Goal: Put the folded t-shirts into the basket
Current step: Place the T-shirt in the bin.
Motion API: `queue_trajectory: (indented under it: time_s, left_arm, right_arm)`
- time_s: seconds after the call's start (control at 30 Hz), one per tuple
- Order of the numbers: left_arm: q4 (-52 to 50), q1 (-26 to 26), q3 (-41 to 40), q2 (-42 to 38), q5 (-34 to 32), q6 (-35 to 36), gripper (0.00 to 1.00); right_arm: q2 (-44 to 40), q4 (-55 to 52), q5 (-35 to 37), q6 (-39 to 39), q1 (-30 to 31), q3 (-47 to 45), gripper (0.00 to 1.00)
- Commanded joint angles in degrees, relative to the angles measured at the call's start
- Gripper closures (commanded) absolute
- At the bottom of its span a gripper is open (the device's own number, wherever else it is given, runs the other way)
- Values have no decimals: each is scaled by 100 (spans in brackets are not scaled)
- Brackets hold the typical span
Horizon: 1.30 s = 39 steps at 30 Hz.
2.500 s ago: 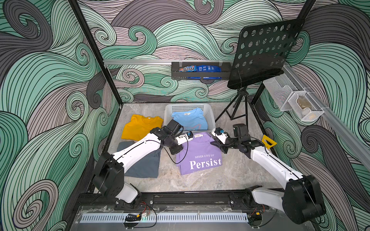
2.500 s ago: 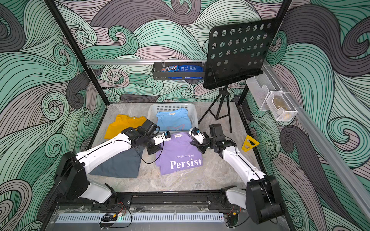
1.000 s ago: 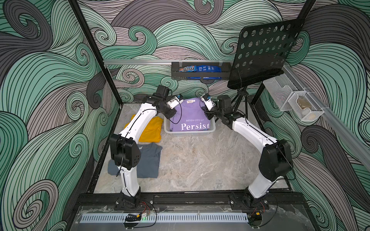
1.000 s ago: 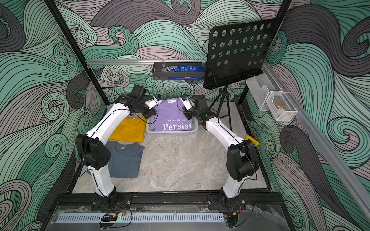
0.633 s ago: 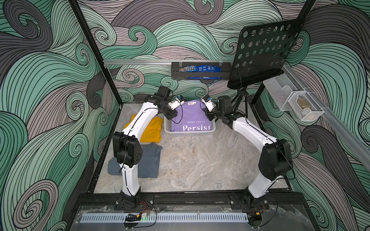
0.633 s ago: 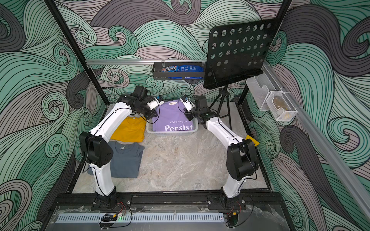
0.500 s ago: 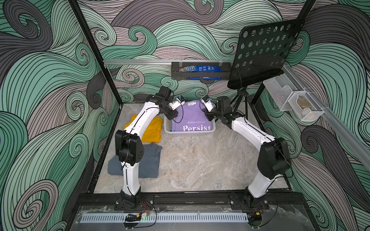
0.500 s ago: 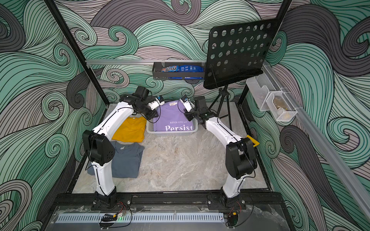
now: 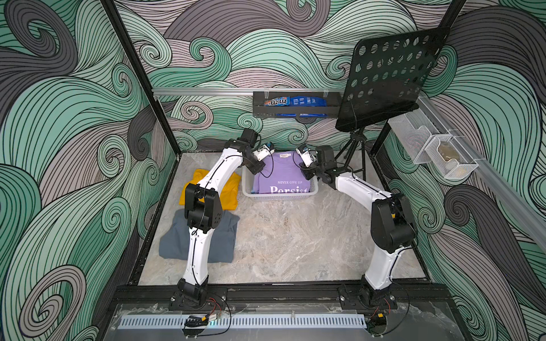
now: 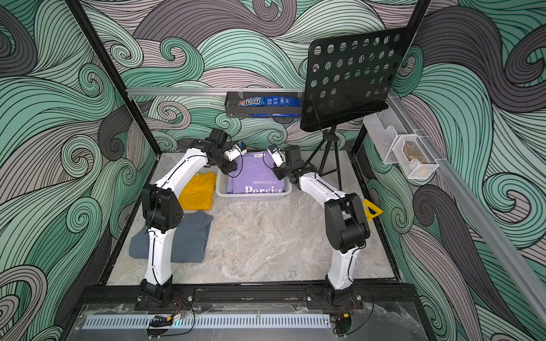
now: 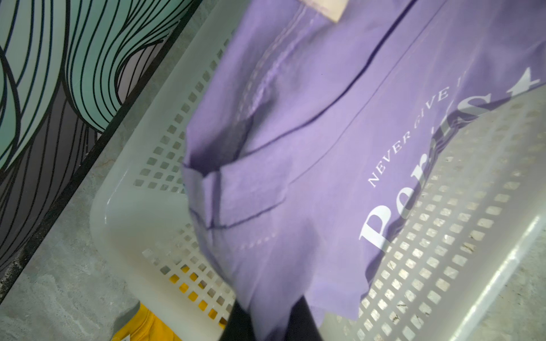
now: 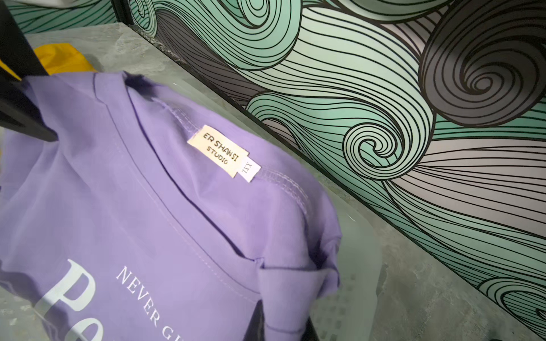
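Left wrist view shows the left tool (image 11: 270,321) pinching one top corner of the lavender shirt (image 11: 310,147). The right tool (image 12: 282,324) pinches the other top corner. In both top views the shirt hangs down into the white basket (image 9: 279,196), with its bottom edge inside. To do this well, I think both tools should go down together, hold the shirt flat, then let go together. The mustard shirt (image 9: 230,193) and grey shirt (image 9: 172,245) lie on the surface (image 9: 295,236).
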Motion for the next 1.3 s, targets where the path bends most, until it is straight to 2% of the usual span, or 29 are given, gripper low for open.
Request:
queue_trajectory:
  time_s: [0.0,0.17,0.27,0.4,0.47,0.67,0.83,0.93,1.03,1.27]
  left_arm:
    - [273,34,239,269,-372,170,84]
    - [747,26,230,588,-949,267,67]
    - [1069,18,238,713,-1297,217,58]
    - [1132,-9,263,593,-1390,78,49]
    - [1051,-13,261,449,-1337,-41,46]
    - [734,-4,9,-298,-1115,-340,40]
    - [768,21,-802,-1146,-1016,-414,35]
    - [801,73,-1346,-1610,-1007,-453,32]
    - [795,153,-1910,-2121,-997,-486,30]
    - [762,331,-3372,-3230,-1025,-473,28]
  right_arm:
    - [314,256,306,-97,-50,296,78]
    - [972,361,802,-443,-88,815,60]
    - [1399,334,1053,-604,-111,1177,53]
    - [1384,218,930,-691,-113,1347,34]
    - [1246,172,758,-701,-105,1295,31]
    - [313,196,154,-702,-36,627,28]
    - [-83,85,-244,-712,99,220,28]
    - [29,-50,-340,-587,193,287,29]
    - [308,-79,-90,-455,291,442,31]
    - [1605,-606,482,22,243,1730,41]
